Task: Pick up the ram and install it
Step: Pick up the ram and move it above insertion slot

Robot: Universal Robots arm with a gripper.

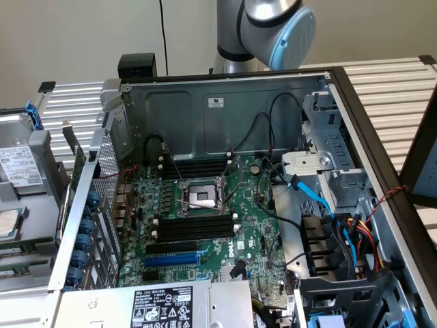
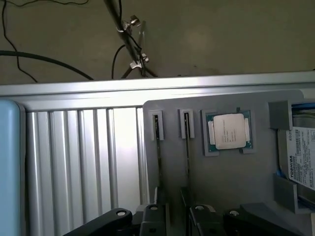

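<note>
In the wrist view two thin dark ram sticks stand on edge in a grey holder tray [image 2: 231, 182], one ram [image 2: 158, 147] beside the other ram [image 2: 187, 152]. My gripper [image 2: 178, 219] hangs over the near end of these sticks, open, with nothing between its black fingers [image 2: 152, 216]. The second stick runs toward the gap between the fingers. In the exterior view the open computer case shows the motherboard [image 1: 252, 225] with long black memory slots [image 1: 194, 229] on either side of the processor socket [image 1: 201, 198].
A processor chip [image 2: 229, 131] and a hard drive [image 2: 300, 160] lie in the same tray beside the sticks. A ribbed aluminium table [image 2: 83, 162] borders it. Inside the case are a blue expansion slot [image 1: 171, 260], loose cables [image 1: 341, 225] and a drive cage [image 1: 328, 164].
</note>
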